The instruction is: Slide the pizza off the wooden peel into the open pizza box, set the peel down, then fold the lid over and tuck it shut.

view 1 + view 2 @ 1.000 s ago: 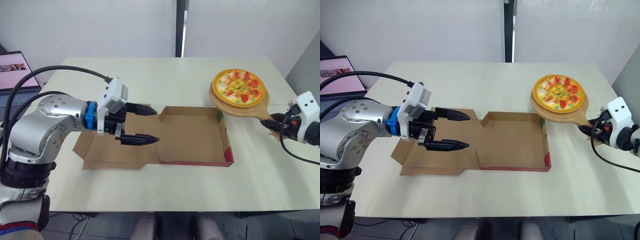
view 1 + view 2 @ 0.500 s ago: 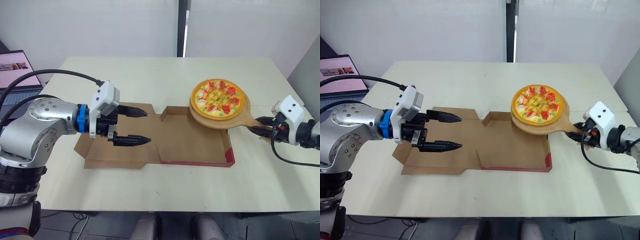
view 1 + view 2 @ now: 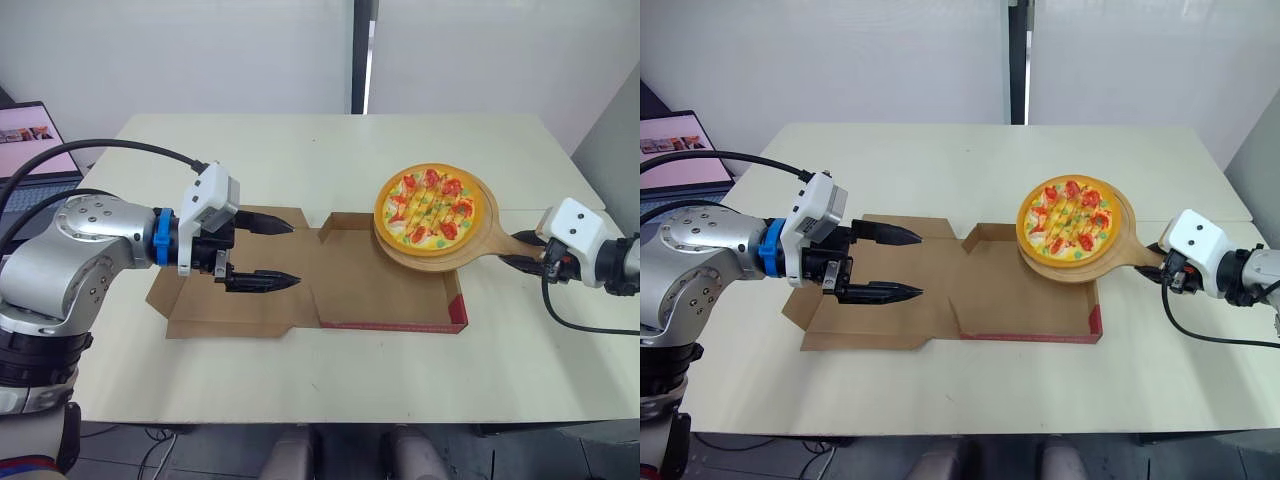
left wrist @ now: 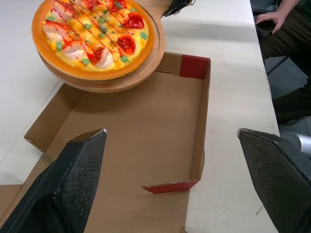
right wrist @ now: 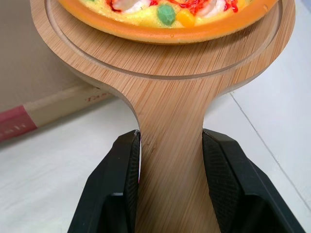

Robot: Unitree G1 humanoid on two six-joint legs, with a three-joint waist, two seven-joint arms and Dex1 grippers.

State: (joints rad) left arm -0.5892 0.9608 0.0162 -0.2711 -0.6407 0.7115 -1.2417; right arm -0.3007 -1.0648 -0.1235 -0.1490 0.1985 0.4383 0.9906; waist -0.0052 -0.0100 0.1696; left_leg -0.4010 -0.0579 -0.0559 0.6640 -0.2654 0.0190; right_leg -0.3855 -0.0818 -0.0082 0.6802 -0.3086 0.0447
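Now the right gripper (image 5: pixel 170 141), clamped on the peel (image 3: pixel 489 236), has swung the pizza (image 3: pixel 430 207) from far right over the upper-right corner of the box (image 3: pixel 385 290), seemingly ready to slide; the left gripper (image 3: pixel 293 254) gapes.

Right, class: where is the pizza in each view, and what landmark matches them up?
Left eye view: pizza right of centre, on the wooden peel over the pizza box's far right corner.
Right eye view: same place, right of centre.
Left wrist view: beyond the box floor, overhanging its corner.
Right wrist view: its rim just past the peel handle that the right tool clamps.
Shared landmark: the box's red edge.
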